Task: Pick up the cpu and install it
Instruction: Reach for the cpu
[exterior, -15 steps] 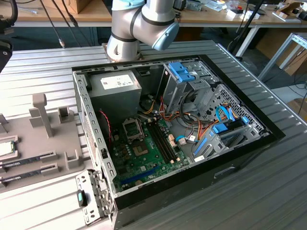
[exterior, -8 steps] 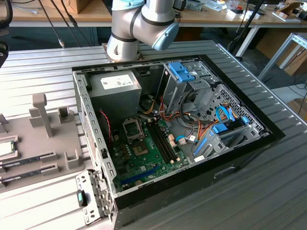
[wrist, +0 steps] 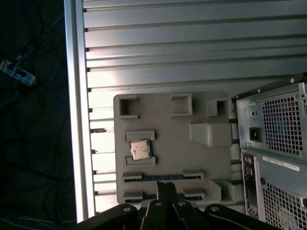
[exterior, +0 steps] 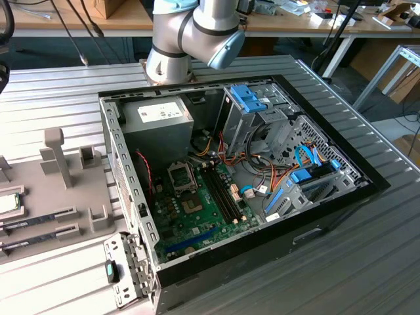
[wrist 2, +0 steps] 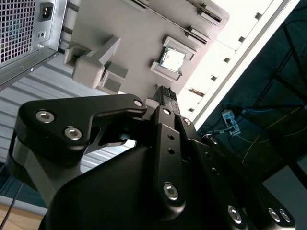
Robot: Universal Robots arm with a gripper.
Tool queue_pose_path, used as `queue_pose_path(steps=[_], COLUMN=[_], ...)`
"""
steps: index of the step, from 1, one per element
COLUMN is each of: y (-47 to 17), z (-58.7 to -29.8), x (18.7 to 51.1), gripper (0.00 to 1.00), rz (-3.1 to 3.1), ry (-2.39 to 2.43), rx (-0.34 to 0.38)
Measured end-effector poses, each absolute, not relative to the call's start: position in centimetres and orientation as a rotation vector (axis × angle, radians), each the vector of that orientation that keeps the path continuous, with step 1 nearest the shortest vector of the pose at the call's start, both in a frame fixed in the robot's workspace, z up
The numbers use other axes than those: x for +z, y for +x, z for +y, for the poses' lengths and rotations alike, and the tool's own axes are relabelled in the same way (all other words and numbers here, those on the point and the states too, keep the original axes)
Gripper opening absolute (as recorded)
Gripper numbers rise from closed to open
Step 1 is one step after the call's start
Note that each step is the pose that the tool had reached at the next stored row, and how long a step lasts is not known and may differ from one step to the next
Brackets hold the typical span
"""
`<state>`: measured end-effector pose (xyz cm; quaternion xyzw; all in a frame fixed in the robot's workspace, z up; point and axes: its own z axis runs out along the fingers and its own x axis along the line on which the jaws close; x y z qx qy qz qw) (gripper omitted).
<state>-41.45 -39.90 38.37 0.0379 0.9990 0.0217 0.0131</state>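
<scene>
1. Out past the fingertips (wrist: 162, 188), the grey tray (wrist: 163, 120) holds the cpu (wrist: 140, 149) in its pocket, well clear of the gripper (wrist: 165, 184), which is closed up tight on nothing.
2. Reckon it wants opening wide and a square approach, since the pocket walls hug the chip.
3. PC case (wrist: 273, 124) sits off to one side of the fingers, no bother.
4. Worth watching: the tall block (wrist: 209, 134), and the memory stick (wrist: 158, 177) lying closer to the tips than the cpu.

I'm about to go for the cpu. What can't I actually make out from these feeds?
- cpu: in the exterior view, cut off by the picture's left edge.
- cpu's orientation mark: too small to see in both wrist views.
- Socket: too small in the exterior view to tell whether its latch is open.
- Tray: in the first wrist view, the gripper covers part of one slot row and the tray's edge.
</scene>
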Motion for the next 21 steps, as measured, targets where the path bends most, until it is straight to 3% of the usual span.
queue_pose_path(steps=[21], y=[-41.7], z=[-39.9], x=[37.0], gripper=[0.11], rz=[3.112], ry=[0.118], rx=[0.068])
